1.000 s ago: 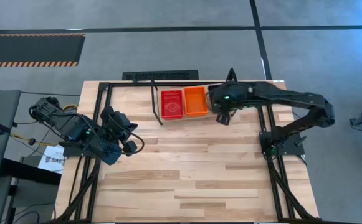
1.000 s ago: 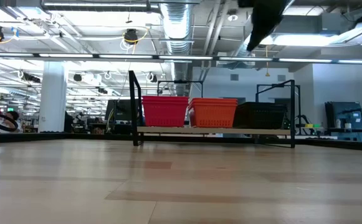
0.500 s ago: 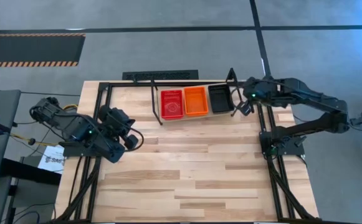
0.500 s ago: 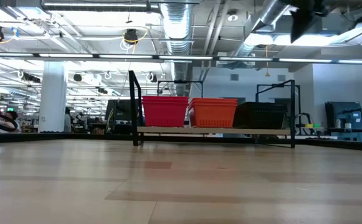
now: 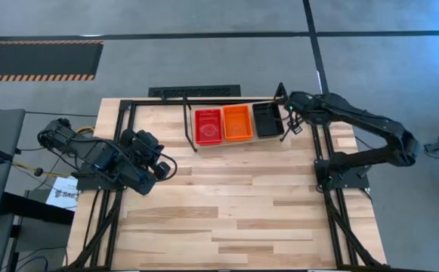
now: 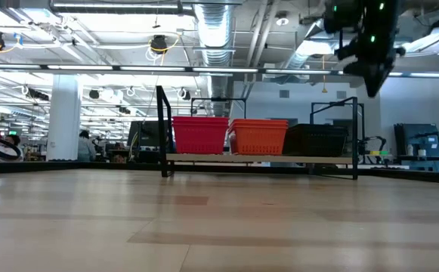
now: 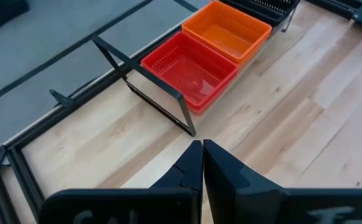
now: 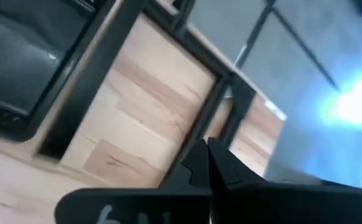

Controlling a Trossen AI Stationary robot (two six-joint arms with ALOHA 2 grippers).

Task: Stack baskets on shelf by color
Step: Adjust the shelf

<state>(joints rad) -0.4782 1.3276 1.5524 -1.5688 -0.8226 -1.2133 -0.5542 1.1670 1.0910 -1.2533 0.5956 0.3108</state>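
Observation:
The baskets sit in three stacks side by side on the shelf (image 6: 261,158) at the table's far edge: red (image 5: 208,125), orange (image 5: 237,122) and black (image 5: 267,120). The low view shows red (image 6: 200,134), orange (image 6: 258,136) and black (image 6: 315,140) resting bottom-down on the board. My right gripper (image 5: 293,126) hangs shut and holding nothing just right of the black stack, above the shelf's right end loop (image 6: 353,136). My left gripper (image 5: 162,168) is shut and holds nothing near the table's left side, pointing toward the red basket (image 7: 190,71).
The black table frame (image 5: 128,113) runs along the edges of the wooden tabletop (image 5: 227,204). The shelf's left end loop (image 7: 149,93) stands upright beside the red stack. A black strip (image 5: 195,91) lies beyond the far edge. The near half of the tabletop is bare wood.
My right gripper has swung from over the black stack toward the table's right edge, sunk lower and rolled, staying shut. The black stack, covered by the arm in the high view before, now shows. The baskets have not moved.

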